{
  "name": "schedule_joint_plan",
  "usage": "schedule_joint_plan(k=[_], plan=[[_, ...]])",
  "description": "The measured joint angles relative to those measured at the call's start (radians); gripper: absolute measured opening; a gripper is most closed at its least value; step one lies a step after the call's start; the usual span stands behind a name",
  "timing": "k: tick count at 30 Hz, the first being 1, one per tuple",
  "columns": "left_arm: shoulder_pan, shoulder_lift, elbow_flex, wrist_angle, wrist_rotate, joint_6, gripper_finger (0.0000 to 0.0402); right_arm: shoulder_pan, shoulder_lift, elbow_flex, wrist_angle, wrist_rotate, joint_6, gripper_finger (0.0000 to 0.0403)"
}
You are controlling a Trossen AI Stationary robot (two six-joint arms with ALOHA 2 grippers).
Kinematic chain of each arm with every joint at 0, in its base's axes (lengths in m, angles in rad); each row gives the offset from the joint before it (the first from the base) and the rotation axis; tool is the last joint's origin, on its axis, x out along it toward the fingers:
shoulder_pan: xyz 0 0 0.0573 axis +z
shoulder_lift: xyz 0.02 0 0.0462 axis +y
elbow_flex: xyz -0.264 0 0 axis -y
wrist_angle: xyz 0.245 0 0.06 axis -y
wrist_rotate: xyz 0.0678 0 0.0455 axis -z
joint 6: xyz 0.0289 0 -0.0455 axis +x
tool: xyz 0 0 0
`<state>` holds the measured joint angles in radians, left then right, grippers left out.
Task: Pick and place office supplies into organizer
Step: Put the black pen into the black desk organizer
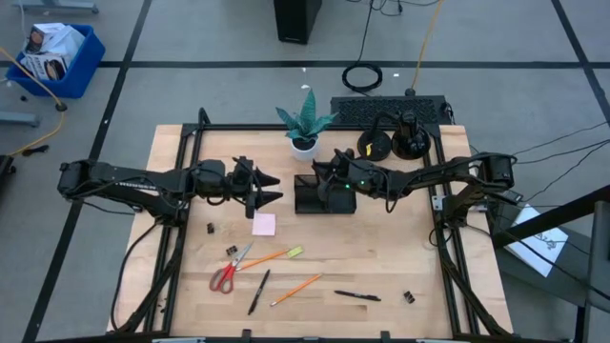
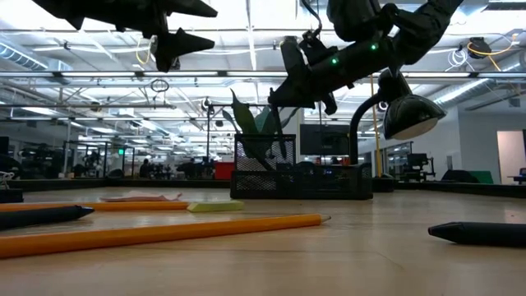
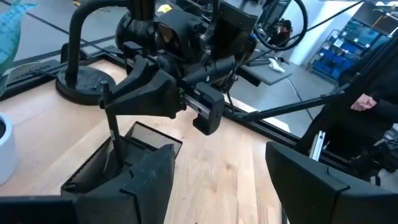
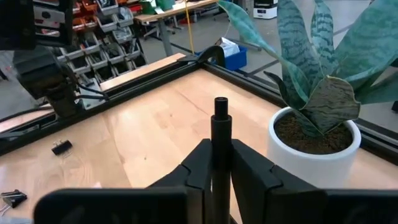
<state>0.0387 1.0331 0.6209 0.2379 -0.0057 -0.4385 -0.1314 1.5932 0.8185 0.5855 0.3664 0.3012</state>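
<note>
While a black pen (image 4: 220,134) is pinched upright by the right gripper (image 1: 335,176) over the organizer (image 1: 322,196), the left gripper (image 1: 269,188) is held spread and empty; scissors (image 1: 230,271), sticky pad (image 1: 264,224), pencils (image 1: 295,289), eraser (image 1: 294,252) and clips (image 1: 408,297) are left on the bench (image 1: 400,248).

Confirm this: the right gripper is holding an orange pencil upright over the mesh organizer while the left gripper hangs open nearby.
Not quite. The right gripper holds a black pen, not an orange pencil; the right wrist view shows it upright between the fingers. It is over the mesh organizer, and the left gripper does hang open nearby.
</note>
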Motion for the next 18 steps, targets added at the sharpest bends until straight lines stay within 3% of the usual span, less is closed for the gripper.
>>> schedule_joint_plan(k=[13, 18], plan=[[0.0, 0.0, 0.0, -0.001, 0.0, -0.015, 0.0255, 0.0, 0.0, 0.0, 0.008, 0.0, -0.003, 0.0061], [0.0, 0.001, 0.0, -0.001, 0.001, -0.013, 0.0255, 0.005, 0.001, 0.0, 0.156, -0.003, 0.014, 0.0061]])
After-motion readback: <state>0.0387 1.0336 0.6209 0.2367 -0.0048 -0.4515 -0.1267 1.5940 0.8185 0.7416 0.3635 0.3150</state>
